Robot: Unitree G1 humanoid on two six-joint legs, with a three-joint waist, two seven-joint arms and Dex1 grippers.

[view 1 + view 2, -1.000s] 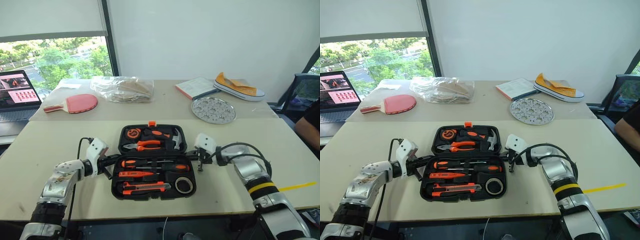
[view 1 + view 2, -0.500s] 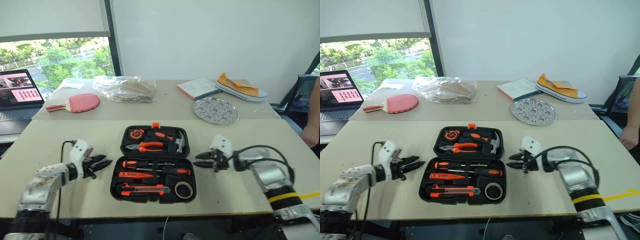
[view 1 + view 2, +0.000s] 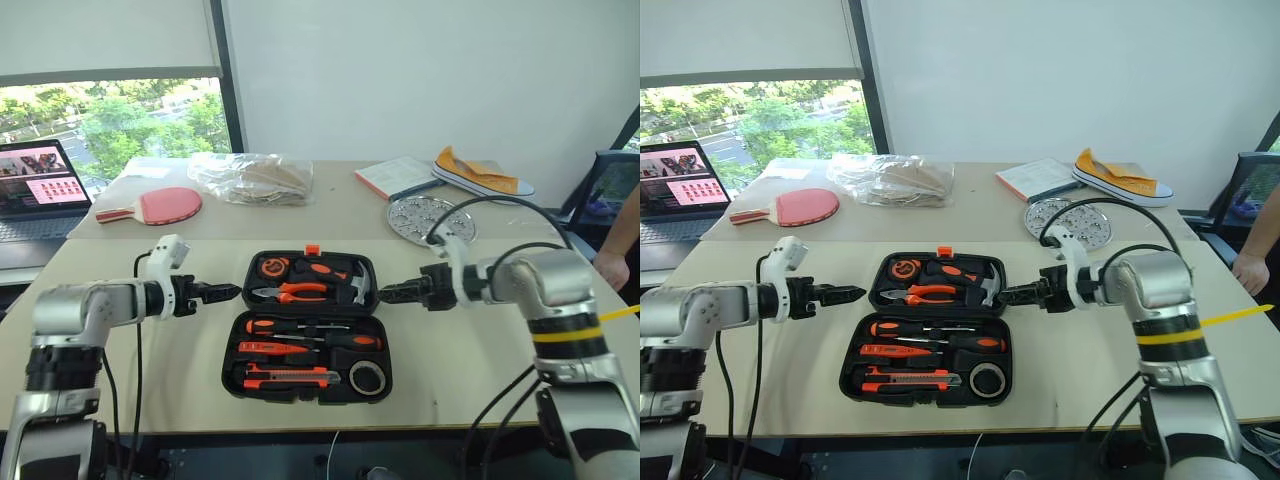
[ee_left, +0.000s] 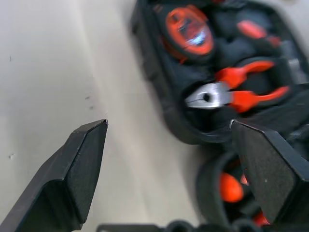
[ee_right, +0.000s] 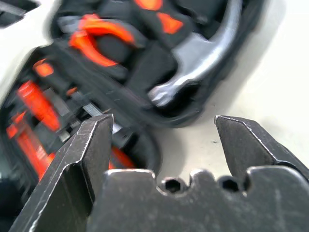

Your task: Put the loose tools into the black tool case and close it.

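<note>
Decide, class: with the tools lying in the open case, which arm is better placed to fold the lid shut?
Neither clearly. The left gripper and right gripper flank the far half of the black tool case, open and empty. The right looks slightly nearer its edge.

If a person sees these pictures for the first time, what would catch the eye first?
Most striking is the black tool case, lying open at the middle of the near table, its orange-handled tools set in the slots. The left gripper and the right gripper point at it from either side, both open and holding nothing. On the far table, a red table tennis paddle lies to the left and a yellow shoe to the right.
</note>
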